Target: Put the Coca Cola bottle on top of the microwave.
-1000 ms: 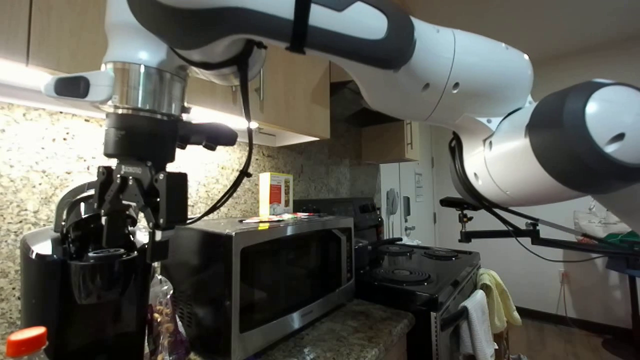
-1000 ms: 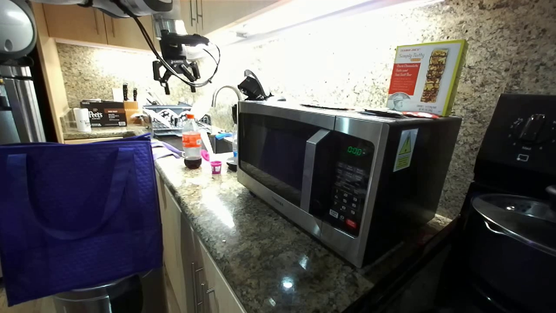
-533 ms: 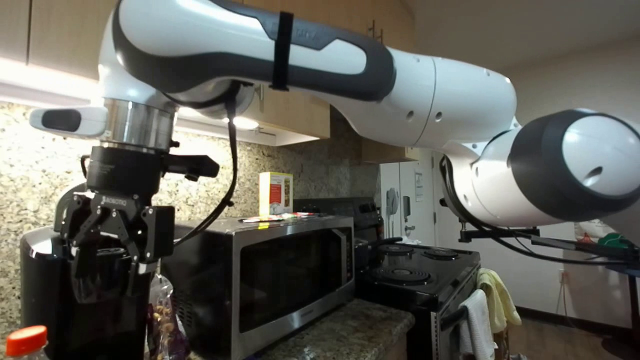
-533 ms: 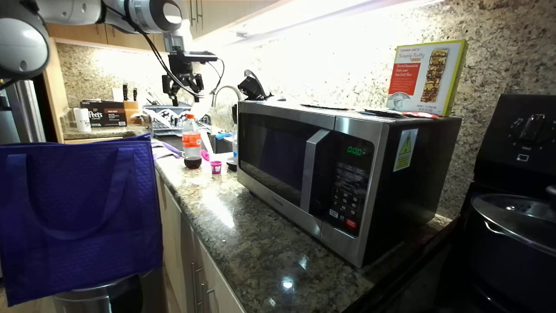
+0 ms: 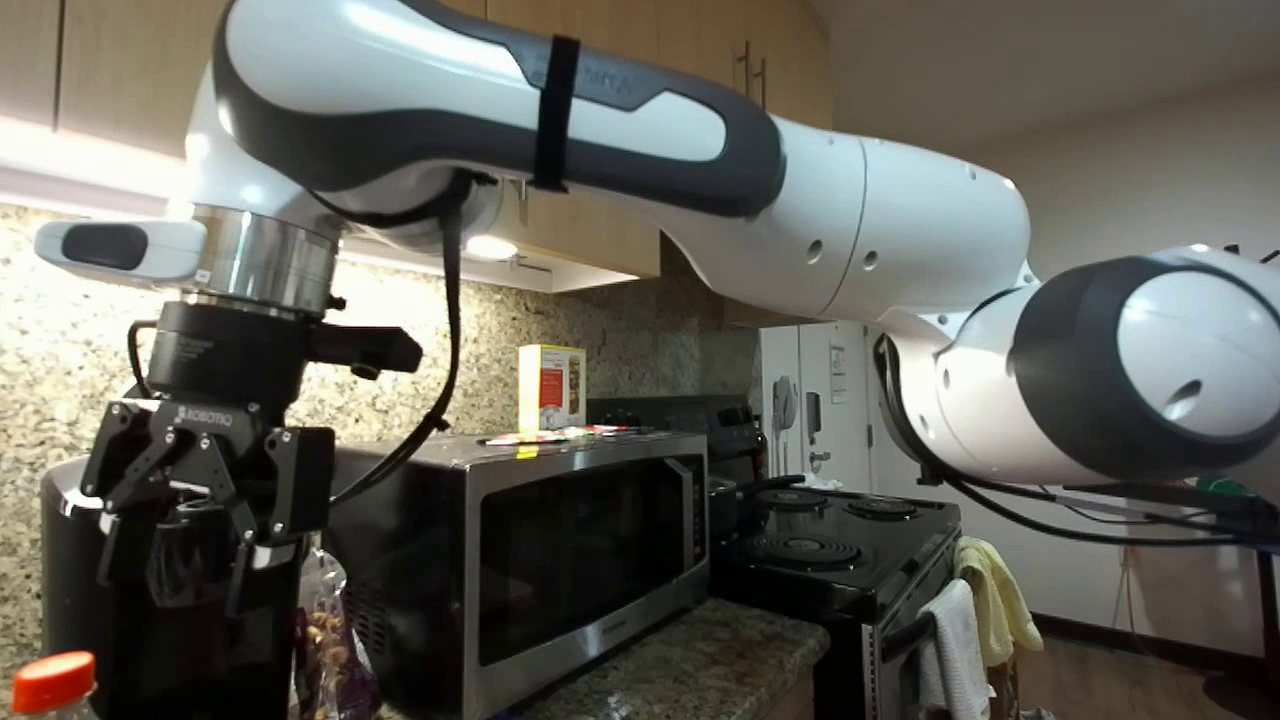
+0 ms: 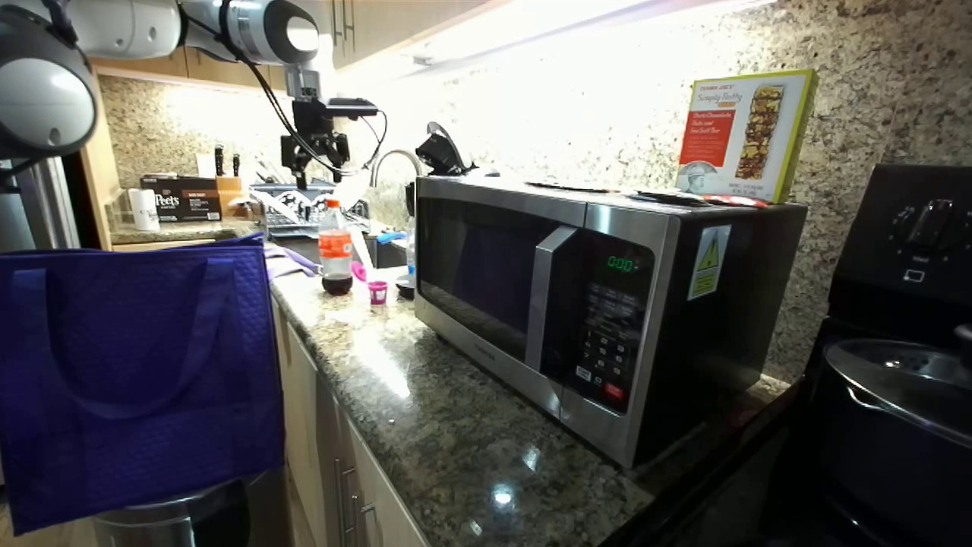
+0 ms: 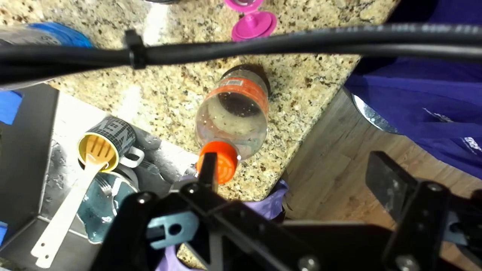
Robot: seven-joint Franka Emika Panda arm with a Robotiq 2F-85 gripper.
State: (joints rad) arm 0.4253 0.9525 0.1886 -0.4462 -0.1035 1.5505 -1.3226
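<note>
The Coca Cola bottle, with red label and a little dark cola, stands upright on the counter left of the microwave. In an exterior view only its red-orange cap and shoulder show; the microwave also shows there. The wrist view shows the bottle from above. My gripper is open and empty, above the bottle's height. One finger overlaps the cap in that view; the bottle is not between the fingers. The gripper shows in both exterior views.
A snack bar box and flat packets sit on the microwave's top. A pink cup stands near the bottle. A purple bag hangs before the counter. A black coffee maker and a sink mug are nearby.
My gripper has come down towards the bottle's height and shifted left in an exterior view, slowing in the last half second. It stays open. The bottle and microwave have not moved.
</note>
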